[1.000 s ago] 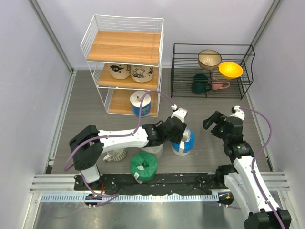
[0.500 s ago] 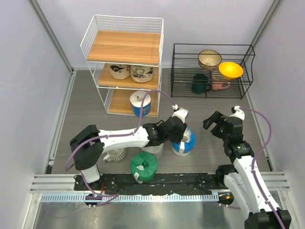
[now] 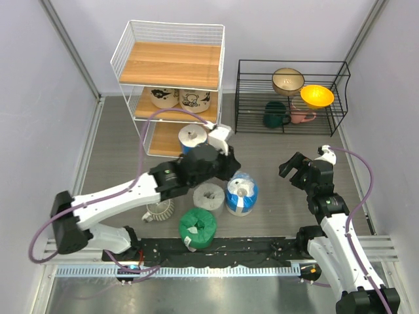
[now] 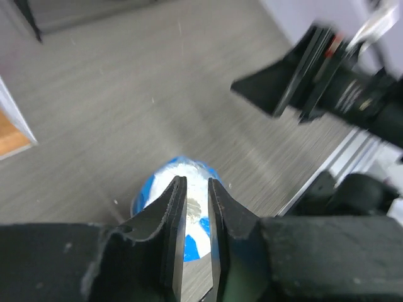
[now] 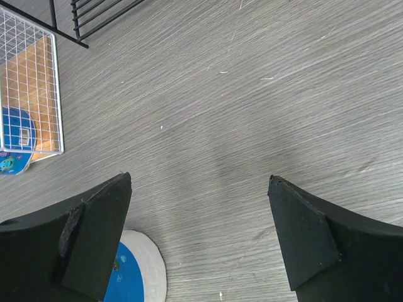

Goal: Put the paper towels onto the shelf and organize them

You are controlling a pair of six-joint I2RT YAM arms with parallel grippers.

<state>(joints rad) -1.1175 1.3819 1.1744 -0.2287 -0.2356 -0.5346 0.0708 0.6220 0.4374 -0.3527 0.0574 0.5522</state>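
Note:
The blue-white roll [image 3: 241, 193] stands on the table, with the grey roll [image 3: 209, 195] to its left and the green roll [image 3: 198, 226] in front. My left gripper [image 3: 229, 165] hovers just behind and above the blue-white roll [image 4: 189, 245]. Its jaws are nearly closed on nothing [image 4: 196, 182]. My right gripper [image 3: 304, 171] is open and empty to the right [image 5: 198, 189]. The white wire shelf [image 3: 171, 65] holds two white mugs [image 3: 164, 97] [image 3: 194, 100] on the middle board. It holds the white-blue roll [image 3: 192, 140] on the bottom board. Its top board is bare.
A ribbed pale mug [image 3: 159, 210] lies left of the grey roll. The low black wire rack [image 3: 291, 98] at the back right holds bowls and mugs. Side walls close in left and right. The rail [image 3: 216, 252] runs along the near edge.
My left arm has swung back and up, away from the blue-white roll. That roll now stands a little further left, free of the fingers. The right arm has not moved.

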